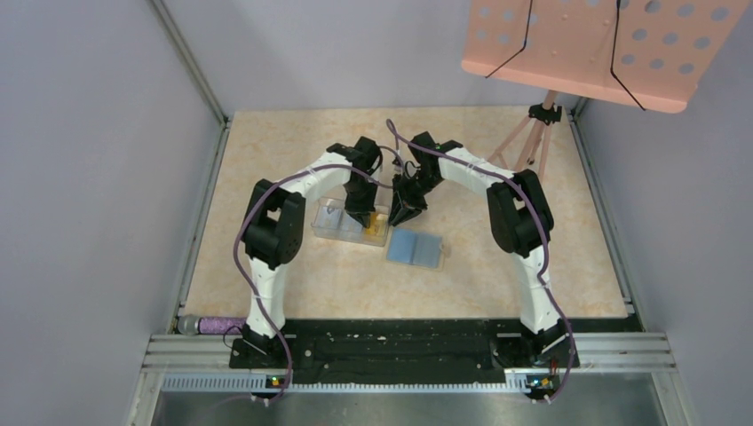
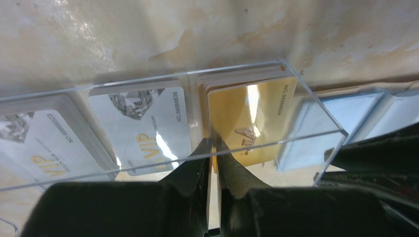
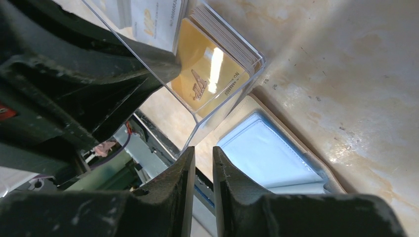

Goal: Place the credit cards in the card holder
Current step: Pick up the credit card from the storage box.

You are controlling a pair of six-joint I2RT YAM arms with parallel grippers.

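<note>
Stacks of credit cards stand in a clear tray point(image 1: 327, 218). The gold stack point(image 2: 247, 118) point(image 3: 207, 74) fills its right compartment and silvery-grey VIP cards point(image 2: 143, 128) fill the ones to its left. The card holder point(image 1: 415, 248) point(image 3: 267, 153) lies open, blue-grey lining up, just right of the tray. My left gripper point(image 1: 362, 217) point(image 2: 213, 145) reaches into the tray. Its jaws stand a thin slit apart at the gold stack's left edge, and no card is clearly held. My right gripper point(image 1: 404, 213) point(image 3: 203, 150) hovers narrowly open and empty between tray corner and card holder.
A pink perforated music stand point(image 1: 604, 44) on a tripod point(image 1: 533, 142) overhangs the back right corner. Grey walls enclose the beige table point(image 1: 550, 248). A purple object point(image 1: 213, 326) lies by the left arm's base. The two wrists are close together above the tray.
</note>
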